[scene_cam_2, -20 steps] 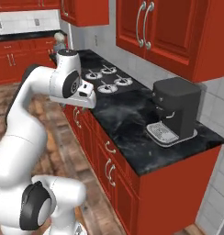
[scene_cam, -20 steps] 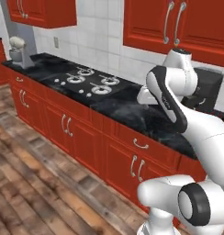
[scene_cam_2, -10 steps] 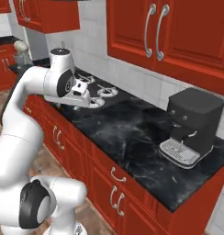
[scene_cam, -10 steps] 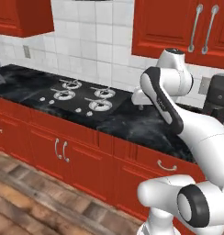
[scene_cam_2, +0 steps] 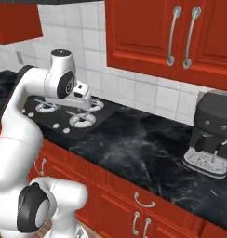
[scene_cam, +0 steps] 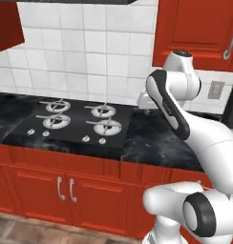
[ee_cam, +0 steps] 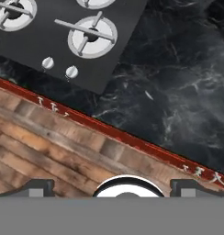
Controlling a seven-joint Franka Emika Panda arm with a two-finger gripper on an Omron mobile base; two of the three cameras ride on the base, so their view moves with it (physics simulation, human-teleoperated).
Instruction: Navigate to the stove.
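The stove [scene_cam: 80, 123] is a flat black glass cooktop with silver burner rings and small knobs along its front edge, set into the counter left of centre in the left base view. It also lies behind the arm, the stove [scene_cam_2: 59, 122], in the right base view. My gripper [scene_cam_2: 82, 106] hangs above the floor in front of the counter and points down. In the hand view the stove [ee_cam: 49, 43] sits at the upper left. The gripper [ee_cam: 114, 186] is open, its fingertips [ee_cam: 38, 186] far apart with nothing between them.
Veined black marble countertop [scene_cam_2: 143, 148] runs right of the stove to a dark coffee machine [scene_cam_2: 209, 137]. Red upper cabinets [scene_cam_2: 171, 37] hang above, red lower cabinets [scene_cam: 66, 186] stand below. Wooden floor [ee_cam: 49, 137] lies before the counter. White tiles [scene_cam: 85, 47] back the stove.
The whole scene has shifted as the base moved: the stove now faces the left base view more squarely and closer, and the coffee machine has slid to the right. The arm's pose looks the same.
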